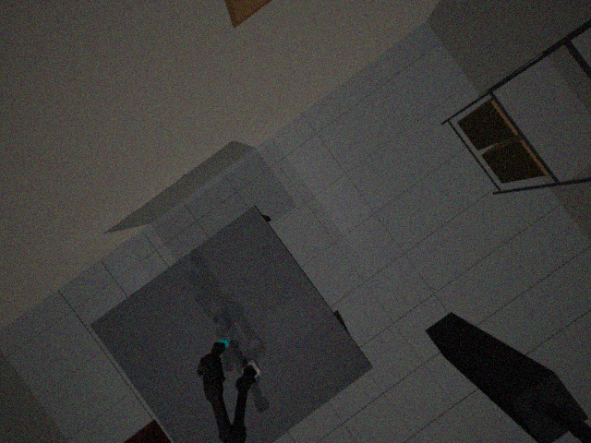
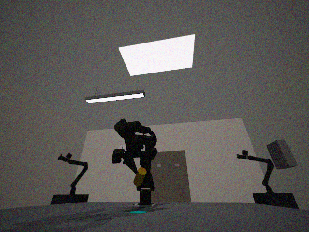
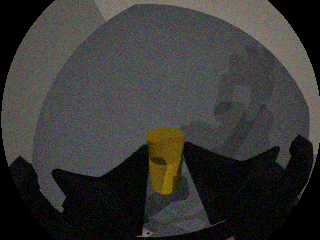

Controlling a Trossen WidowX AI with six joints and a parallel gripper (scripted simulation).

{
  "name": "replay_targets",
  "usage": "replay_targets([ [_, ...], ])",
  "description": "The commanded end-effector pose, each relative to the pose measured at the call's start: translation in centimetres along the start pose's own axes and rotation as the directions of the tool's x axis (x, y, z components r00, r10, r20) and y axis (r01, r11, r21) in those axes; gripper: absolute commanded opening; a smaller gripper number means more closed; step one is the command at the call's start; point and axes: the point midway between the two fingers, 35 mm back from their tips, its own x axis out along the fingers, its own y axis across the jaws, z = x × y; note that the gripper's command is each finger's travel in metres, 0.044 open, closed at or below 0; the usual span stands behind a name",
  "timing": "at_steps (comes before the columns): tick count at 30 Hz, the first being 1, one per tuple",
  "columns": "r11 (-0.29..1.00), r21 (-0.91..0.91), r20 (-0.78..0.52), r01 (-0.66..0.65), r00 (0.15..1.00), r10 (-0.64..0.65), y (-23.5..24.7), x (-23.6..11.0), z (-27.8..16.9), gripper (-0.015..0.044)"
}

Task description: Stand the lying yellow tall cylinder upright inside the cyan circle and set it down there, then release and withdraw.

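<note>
gripper [image 3: 164,180] clamps yellow cyl [image 3: 164,159], tilted | cyan circle [image 2: 137,211] part-hidden, dim

"Where's the cylinder [image 2: 139,176]?"

"Up off the table [image 2: 224,217], clamped in the gripper [image 2: 137,172], tilted, top end leaning right."

"And the circle [image 2: 137,211]?"

"On the table, right below it, in front of the arm's base. A ceiling lamp [image 2: 114,96] glows overhead, with two other arms off to the sides."
</note>
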Motion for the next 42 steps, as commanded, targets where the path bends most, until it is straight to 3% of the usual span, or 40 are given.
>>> replay_targets([
  [1,1.000,0.001,0.035,-0.004,0.999,0.004,-0.10,-0.01,0.01,0.0105],
  [42,1.000,0.007,0.330,-0.030,0.944,0.026,-1.02,-0.27,-0.21,0.0105],
])
